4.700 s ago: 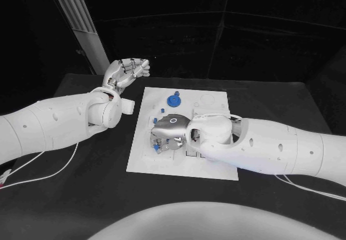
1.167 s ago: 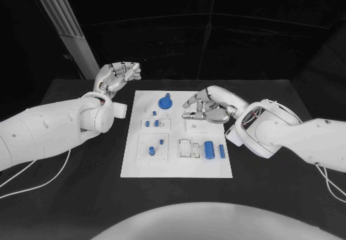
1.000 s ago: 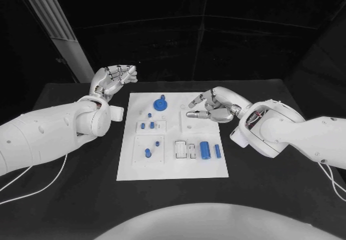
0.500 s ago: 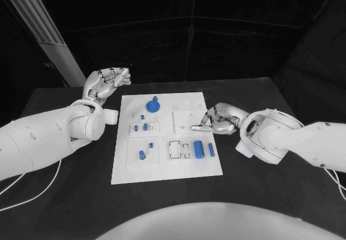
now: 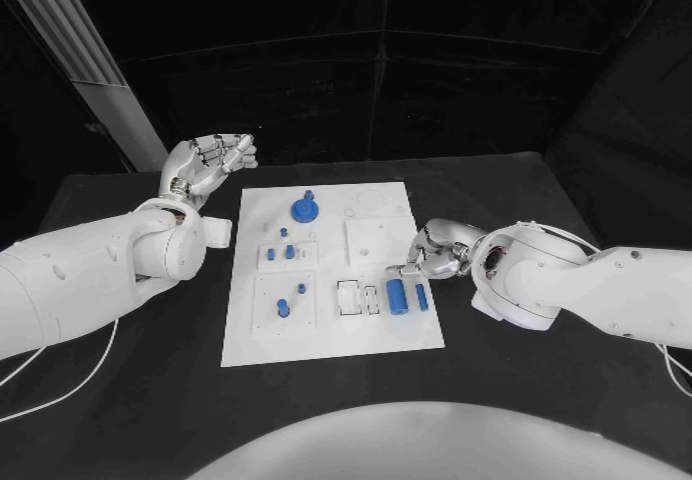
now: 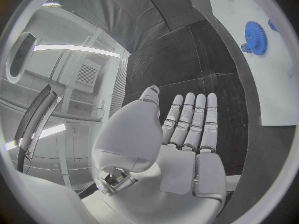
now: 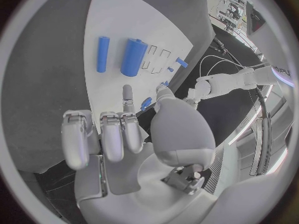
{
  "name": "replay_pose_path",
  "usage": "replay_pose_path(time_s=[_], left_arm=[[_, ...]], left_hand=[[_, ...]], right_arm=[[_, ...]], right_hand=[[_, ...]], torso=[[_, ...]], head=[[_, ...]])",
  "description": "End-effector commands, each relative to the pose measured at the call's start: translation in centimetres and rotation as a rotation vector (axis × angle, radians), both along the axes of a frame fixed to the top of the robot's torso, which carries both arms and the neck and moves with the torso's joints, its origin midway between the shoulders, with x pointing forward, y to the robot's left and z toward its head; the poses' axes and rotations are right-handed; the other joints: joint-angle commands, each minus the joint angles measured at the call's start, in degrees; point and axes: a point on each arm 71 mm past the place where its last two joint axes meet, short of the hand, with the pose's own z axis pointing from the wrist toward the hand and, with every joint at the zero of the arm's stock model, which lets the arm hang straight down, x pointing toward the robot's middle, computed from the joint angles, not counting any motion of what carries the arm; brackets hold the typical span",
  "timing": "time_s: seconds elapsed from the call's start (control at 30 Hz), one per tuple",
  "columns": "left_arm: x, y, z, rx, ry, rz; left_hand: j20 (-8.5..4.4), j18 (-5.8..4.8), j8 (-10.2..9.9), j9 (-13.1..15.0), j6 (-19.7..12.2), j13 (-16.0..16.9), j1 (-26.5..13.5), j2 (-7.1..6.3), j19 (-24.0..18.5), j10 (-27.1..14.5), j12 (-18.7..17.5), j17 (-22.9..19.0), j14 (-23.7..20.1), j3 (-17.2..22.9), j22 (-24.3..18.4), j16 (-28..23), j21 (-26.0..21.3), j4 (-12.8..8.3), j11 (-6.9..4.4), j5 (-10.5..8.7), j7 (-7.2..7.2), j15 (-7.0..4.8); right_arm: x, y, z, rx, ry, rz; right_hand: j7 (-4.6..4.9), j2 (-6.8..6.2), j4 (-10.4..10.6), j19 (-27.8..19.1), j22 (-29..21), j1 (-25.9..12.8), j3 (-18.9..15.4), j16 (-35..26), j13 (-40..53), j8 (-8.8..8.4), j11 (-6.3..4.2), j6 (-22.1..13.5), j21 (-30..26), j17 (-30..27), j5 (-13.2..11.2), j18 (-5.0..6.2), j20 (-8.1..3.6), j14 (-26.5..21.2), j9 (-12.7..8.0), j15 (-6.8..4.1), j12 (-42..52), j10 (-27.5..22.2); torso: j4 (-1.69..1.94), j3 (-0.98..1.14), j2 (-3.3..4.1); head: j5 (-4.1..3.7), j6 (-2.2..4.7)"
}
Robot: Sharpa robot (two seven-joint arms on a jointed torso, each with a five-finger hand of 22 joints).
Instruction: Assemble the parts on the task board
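Note:
The white task board lies mid-table. A blue gear stands at its far end, and small blue pieces sit in its left blocks. Two blue cylinders, one thick and one thin, lie near its right edge. My right hand hovers across that edge at the far end of the cylinders, fingers curled in and holding nothing. The right wrist view shows this hand behind both cylinders on the board. My left hand is raised beyond the board's far left corner, empty; its fingers are straight, with the gear off to the side.
The black table surrounds the board, with bare room in front and to the right. A pale post rises behind the left arm. White cables trail from the left arm over the table's left side.
My right hand has drawn back from over the board's far right part to its right edge, at the far end of the cylinders, and curled tighter. The left hand stays raised. The camera has shifted.

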Motion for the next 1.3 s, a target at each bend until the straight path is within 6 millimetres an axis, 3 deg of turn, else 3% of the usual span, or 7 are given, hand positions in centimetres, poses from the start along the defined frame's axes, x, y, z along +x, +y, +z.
replay_pose_path(time_s=[0.03,0.23,0.6,0.87,1.1,1.3], left_arm=[[-0.3,-0.1,1.1,-0.035,-0.143,-0.024],[-0.3,0.1,1.1,-0.035,-0.142,-0.022],[-0.4,0.3,1.1,-0.034,-0.14,-0.021],[-0.4,0.3,1.1,-0.035,-0.14,-0.021],[-0.4,0.3,1.1,-0.036,-0.139,-0.023],[-0.4,0.2,1.0,-0.037,-0.138,-0.024]], left_hand=[[0.01,0.2,0.3,-0.1,-0.3,-0.1,0.0,0.6,0.4,-0.4,0.3,-0.1,-0.5,-0.4,-0.1,0.3,-0.3,-0.1,0.04,0.28,2.71,-0.05],[0.01,0.2,0.4,-0.1,-0.4,-0.1,0.0,0.62,0.4,-0.4,0.4,-0.1,-0.5,-0.4,-0.1,0.4,-0.3,-0.1,0.04,0.29,2.71,-0.04],[0.01,0.2,0.4,-0.1,-0.4,-0.1,0.1,0.69,0.4,-0.5,0.4,-0.2,-0.5,-0.4,-0.1,0.5,-0.3,-0.1,0.04,0.4,2.71,-0.04],[0.01,0.19,0.5,-0.1,-0.4,-0.1,0.1,0.73,0.4,-0.5,0.5,-0.3,-0.6,-0.4,-0.1,0.5,-0.3,-0.1,0.04,0.51,2.71,-0.03],[0.02,0.18,0.6,-0.1,-0.4,-0.1,0.2,0.78,0.4,-0.6,0.6,-0.5,-0.6,-0.5,-0.1,0.7,-0.3,-0.1,0.04,0.74,2.7,-0.03],[0.02,0.18,0.6,-0.1,-0.4,-0.1,0.2,0.79,0.4,-0.6,0.7,-0.5,-0.7,-0.5,-0.1,0.7,-0.3,-0.1,0.04,0.78,2.7,-0.03]], right_arm=[[-0.1,0.2,-0.3,-0.052,0.023,0.006],[-0.1,0.6,-0.6,-0.074,0.049,0.014],[-0.2,1.4,-1.2,-0.117,0.101,0.035],[-0.3,1.5,-1.6,-0.154,0.135,0.039],[-0.3,1.6,-1.8,-0.193,0.15,0.056],[-0.2,2.0,-2.1,-0.213,0.161,0.073]], right_hand=[[-0.07,0.02,-0.1,5.9,15.1,1.8,0.7,0.1,15.1,-0.45,-0.56,0.8,0.2,15.1,0.3,-0.39,-0.45,6.0,0.2,-0.41,0.1,6.1],[-0.28,0.11,0.0,5.9,15.1,2.8,1.0,0.1,15.1,-0.96,-0.81,1.3,0.2,15.1,0.0,-0.39,-0.57,6.0,0.5,-0.49,0.1,6.1],[0.18,0.86,0.3,5.9,15.1,2.9,1.3,0.1,15.1,-4.12,-0.49,1.1,0.2,15.1,-0.6,-0.39,-0.42,6.0,0.0,-0.23,0.1,6.1],[0.36,1.44,0.5,5.9,15.1,2.2,0.8,0.1,15.1,-5.33,-0.31,1.4,0.2,15.1,-0.9,-0.39,-0.26,6.0,-0.1,-0.04,0.1,6.1],[0.51,2.31,0.5,5.9,15.1,1.0,-0.3,0.1,15.1,-6.85,-0.16,2.0,0.2,15.1,-2.5,-0.39,-0.09,6.0,-0.1,0.08,0.1,6.1],[0.77,2.13,0.3,5.9,15.1,1.4,-1.0,0.1,15.1,-8.14,0.04,1.7,0.2,15.1,-3.9,-0.39,0.03,6.0,-0.1,0.2,0.1,6.1]], torso=[[0.03,0.02,-0.04],[0.12,-0.01,-0.05],[-0.01,-0.02,-0.03],[0.02,0.03,-0.05],[0.05,0.0,-0.08],[-0.04,0.04,-0.05]], head=[[0.2,0.0],[0.32,0.0],[0.39,0.0],[0.27,0.0],[0.16,0.0],[0.24,0.0]])
